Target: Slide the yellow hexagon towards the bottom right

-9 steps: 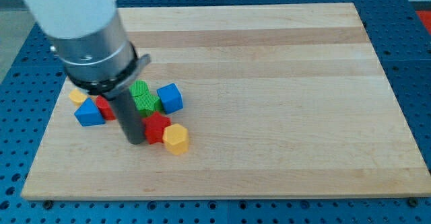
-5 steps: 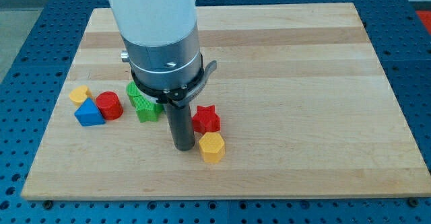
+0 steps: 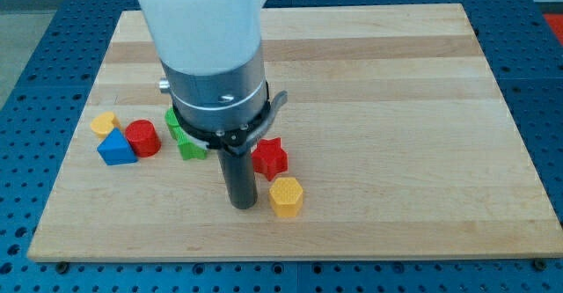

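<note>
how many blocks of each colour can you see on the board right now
yellow: 2 (yellow hexagon, small yellow block)
red: 2 (red star, red cylinder)
blue: 1 (blue triangle)
green: 2 visible (green star, green cylinder, both partly hidden by the arm)
total: 7
</note>
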